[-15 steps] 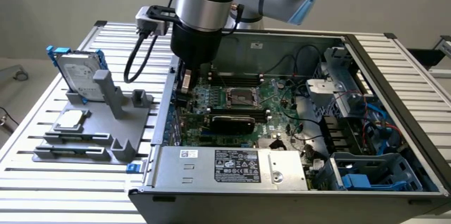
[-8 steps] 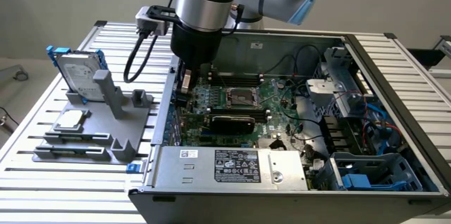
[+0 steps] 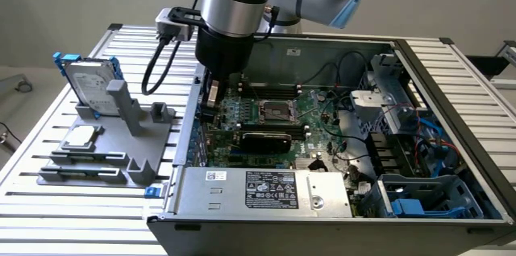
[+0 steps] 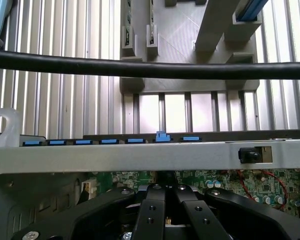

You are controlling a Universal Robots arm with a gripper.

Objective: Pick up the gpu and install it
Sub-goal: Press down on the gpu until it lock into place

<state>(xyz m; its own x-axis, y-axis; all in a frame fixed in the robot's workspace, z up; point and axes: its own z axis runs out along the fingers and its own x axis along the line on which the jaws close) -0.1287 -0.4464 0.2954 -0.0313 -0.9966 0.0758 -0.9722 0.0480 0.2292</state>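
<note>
The graphics card [image 3: 266, 142] sits seated in the computer case [image 3: 419, 63], standing across the green main board [image 3: 278, 111], its glossy black rounded shroud facing the power supply [image 3: 266, 188]. The gripper [image 3: 211, 106] hangs just beside it, toward the exterior view's left, low along the case wall, with a gap between the two. In the wrist view the black fingers [image 4: 155, 200] are pressed together with nothing between them. The case is grey sheet metal; the table [image 3: 48, 208] is ribbed aluminium slats. A grey plastic stand [image 3: 113, 147] outside the case holds a silver hard drive [image 3: 90, 84] in a blue frame, upright. A black cable [image 4: 140, 67] crosses the wrist view. The arm hides the main board's corner behind it, and the card's connector edge is too small to make out
</note>
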